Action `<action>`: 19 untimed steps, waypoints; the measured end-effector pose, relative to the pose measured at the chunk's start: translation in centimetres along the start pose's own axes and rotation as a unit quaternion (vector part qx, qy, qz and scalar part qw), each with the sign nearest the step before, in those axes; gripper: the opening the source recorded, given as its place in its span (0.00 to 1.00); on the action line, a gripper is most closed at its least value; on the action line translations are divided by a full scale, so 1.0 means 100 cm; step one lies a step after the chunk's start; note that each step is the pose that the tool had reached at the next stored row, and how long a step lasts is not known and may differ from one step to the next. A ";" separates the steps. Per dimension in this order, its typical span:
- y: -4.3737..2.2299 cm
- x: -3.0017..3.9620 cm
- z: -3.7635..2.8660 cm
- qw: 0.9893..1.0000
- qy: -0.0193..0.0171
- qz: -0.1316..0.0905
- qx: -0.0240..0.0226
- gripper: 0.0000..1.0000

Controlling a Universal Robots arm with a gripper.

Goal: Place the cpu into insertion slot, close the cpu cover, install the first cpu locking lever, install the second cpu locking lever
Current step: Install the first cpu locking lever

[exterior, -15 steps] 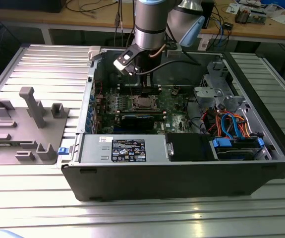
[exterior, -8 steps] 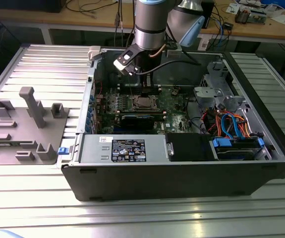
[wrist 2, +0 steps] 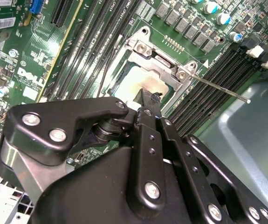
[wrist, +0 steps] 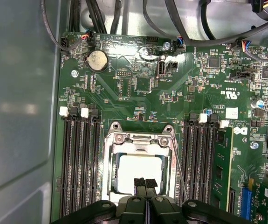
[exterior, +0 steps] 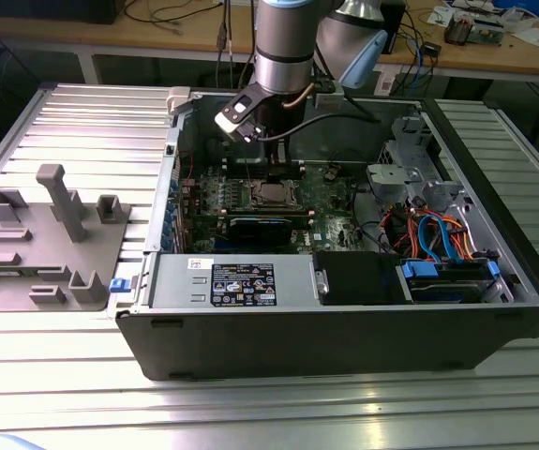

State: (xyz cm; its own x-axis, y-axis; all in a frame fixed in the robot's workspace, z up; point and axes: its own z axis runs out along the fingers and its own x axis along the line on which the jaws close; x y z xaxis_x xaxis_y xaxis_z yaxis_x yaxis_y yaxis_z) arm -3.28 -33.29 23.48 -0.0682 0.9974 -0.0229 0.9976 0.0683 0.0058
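The cpu (wrist: 137,171) lies in the insertion slot (exterior: 271,194), its pale metal top showing through the cut-out of the silvery cpu cover (wrist: 138,139), which lies down over it. My black gripper (wrist: 145,183) is shut, with its fingertips pressed together and nothing between them. The tips sit at the cover's edge over the cpu (wrist 2: 143,85) in both wrist views. A thin wire locking lever (wrist 2: 220,87) sticks out from the cover's (wrist 2: 164,63) hinge corner, and it runs along the socket's side (wrist: 179,170). In the exterior view my gripper (exterior: 271,167) hangs just above the slot.
Long black memory slots (wrist: 80,163) flank the socket on both sides. The open computer case (exterior: 344,328) has its wall (wrist: 17,116) close by, cables (exterior: 438,239) at the exterior view's right, and a grey fixture (exterior: 49,239) on the ribbed table at its left.
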 end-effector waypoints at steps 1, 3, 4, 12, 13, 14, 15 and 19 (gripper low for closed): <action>0.0000 0.0000 -0.0007 1.000 0.000 -0.001 0.000 0.11; 0.0000 0.0000 -0.0021 1.000 0.000 -0.006 0.000 0.11; 0.0000 -0.0001 -0.0024 1.000 0.000 -0.008 0.000 0.11; 0.0001 -0.0002 -0.0083 0.999 0.001 -0.042 -0.001 0.11; 0.0001 -0.0002 -0.0088 0.999 0.001 -0.043 -0.001 0.11; 0.0001 -0.0002 -0.0095 0.999 0.001 -0.045 -0.001 0.11; 0.0001 -0.0002 -0.0100 0.999 0.001 -0.048 -0.001 0.11; 0.0001 -0.0003 -0.0114 0.998 0.001 -0.058 -0.001 0.11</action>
State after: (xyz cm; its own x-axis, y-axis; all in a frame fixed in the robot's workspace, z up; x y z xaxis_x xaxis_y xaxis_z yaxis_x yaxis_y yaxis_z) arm -3.28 -33.29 24.62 -0.1837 0.9828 -0.0209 0.9829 0.1839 0.0061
